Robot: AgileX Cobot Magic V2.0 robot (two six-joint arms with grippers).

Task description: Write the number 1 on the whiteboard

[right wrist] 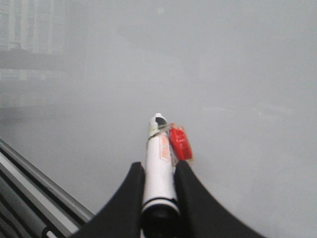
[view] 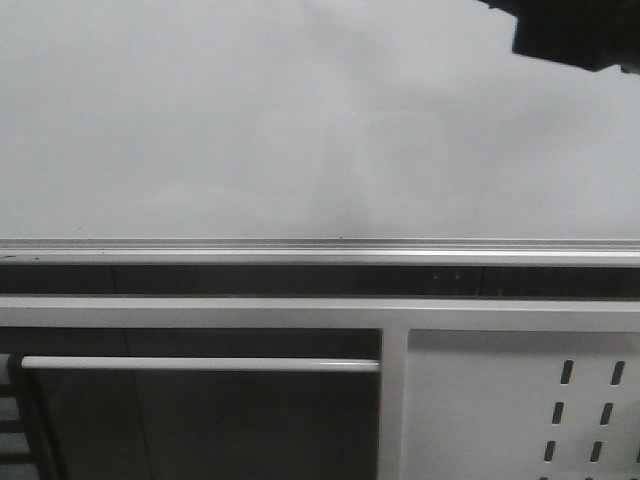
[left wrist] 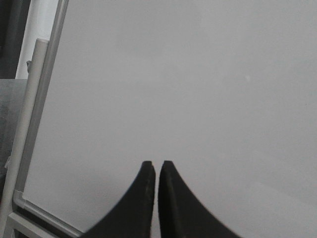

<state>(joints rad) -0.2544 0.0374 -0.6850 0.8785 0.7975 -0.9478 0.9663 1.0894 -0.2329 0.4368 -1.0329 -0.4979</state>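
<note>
The left gripper [left wrist: 154, 171] has its 2 fingers nearly together – the right gripper [right wrist: 158, 171] is clamped around a pen [right wrist: 159, 163].

Dim, flat light; soft, slightly hazy focus throughout.

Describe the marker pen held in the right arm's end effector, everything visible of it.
The marker pen has a white, plastic-looking barrel with orange print and a black band near its rear end. Its dark tip is uncapped and points at the whiteboard; whether it touches is unclear. A small red piece sits beside the barrel near the tip. The right end effector is clamped on the barrel from both sides.
</note>
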